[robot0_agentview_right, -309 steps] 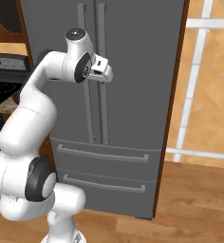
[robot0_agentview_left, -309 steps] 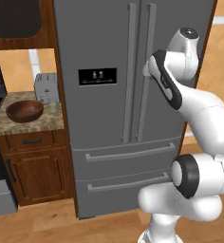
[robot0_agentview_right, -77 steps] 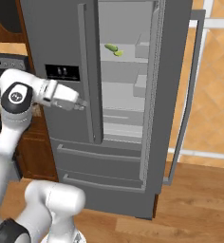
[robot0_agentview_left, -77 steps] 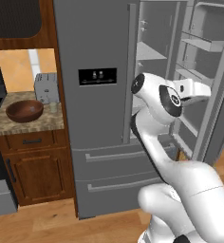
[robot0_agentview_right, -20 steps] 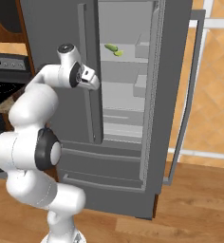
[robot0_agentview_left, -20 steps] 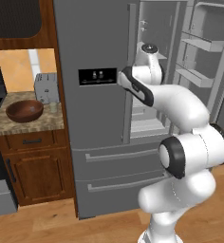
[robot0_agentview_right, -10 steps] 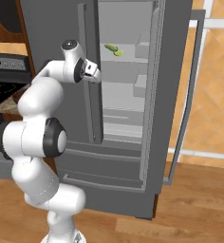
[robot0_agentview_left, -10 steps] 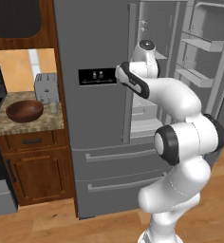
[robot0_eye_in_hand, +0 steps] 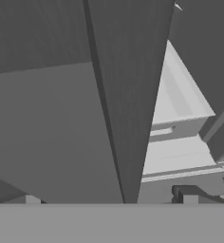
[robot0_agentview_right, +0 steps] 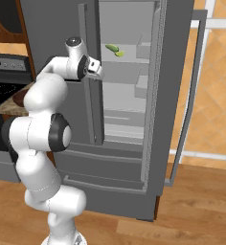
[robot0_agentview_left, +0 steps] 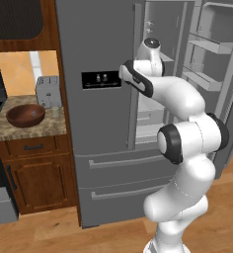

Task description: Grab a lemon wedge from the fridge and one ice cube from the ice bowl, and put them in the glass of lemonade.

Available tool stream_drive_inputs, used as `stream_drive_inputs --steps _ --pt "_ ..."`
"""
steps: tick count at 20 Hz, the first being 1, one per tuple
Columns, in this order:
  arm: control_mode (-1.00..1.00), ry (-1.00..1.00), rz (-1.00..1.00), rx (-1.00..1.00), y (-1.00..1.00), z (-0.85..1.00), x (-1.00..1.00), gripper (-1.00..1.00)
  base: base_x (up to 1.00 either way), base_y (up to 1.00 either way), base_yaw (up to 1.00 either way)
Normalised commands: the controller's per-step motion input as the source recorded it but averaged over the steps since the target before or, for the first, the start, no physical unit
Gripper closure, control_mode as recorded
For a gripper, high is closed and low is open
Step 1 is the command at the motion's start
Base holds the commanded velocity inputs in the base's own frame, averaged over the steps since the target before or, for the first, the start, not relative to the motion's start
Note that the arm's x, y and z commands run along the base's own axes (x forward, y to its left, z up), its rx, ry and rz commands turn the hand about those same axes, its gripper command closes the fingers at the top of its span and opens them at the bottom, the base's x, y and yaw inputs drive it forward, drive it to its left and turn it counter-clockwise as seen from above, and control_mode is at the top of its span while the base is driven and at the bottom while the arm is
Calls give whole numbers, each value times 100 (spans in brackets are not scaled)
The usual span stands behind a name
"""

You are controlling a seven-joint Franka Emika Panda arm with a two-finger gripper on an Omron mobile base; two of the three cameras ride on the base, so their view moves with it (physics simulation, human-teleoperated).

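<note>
The gripper point(robot0_agentview_right: 98, 68) hovers at the fridge's point(robot0_agentview_left: 94, 44) closed left door, its tips apart and empty. The right door stands open; a lemon wedge point(robot0_agentview_right: 119, 54) lies on an upper shelf. The ice bowl point(robot0_agentview_left: 25, 115) and glass point(robot0_agentview_left: 55, 111) sit on the counter point(robot0_agentview_left: 32, 129).

A silver two-slot toaster point(robot0_agentview_left: 48, 91) stands at the far side of a speckled stone counter point(robot0_agentview_left: 34, 129), under a dark wood upper cabinet point(robot0_agentview_left: 19, 23). Below the counter sits a wooden base cabinet point(robot0_agentview_left: 39, 180) with a drawer above a door, and a black stove point(robot0_agentview_right: 5, 86) stands just left of it. The floor point(robot0_agentview_right: 182, 210) is wood planks, and the wall point(robot0_agentview_right: 218, 95) to the right is tiled in tan squares.
</note>
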Motion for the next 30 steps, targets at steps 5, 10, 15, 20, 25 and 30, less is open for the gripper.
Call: stream_drive_inputs --steps 5,10,15,20,25,30 --pt "-100 -11 1 0 2 -41 22 -100 0 0 0" --pt "-100 -23 2 0 9 -32 17 -100 0 0 0" --pt "-100 -10 3 0 9 -12 32 -100 0 0 0" --pt "-100 0 0 0 11 0 22 100 0 0 0" --pt "-100 0 0 0 15 0 12 100 0 0 0" --pt "-100 0 1 0 47 5 -5 100 0 0 0"
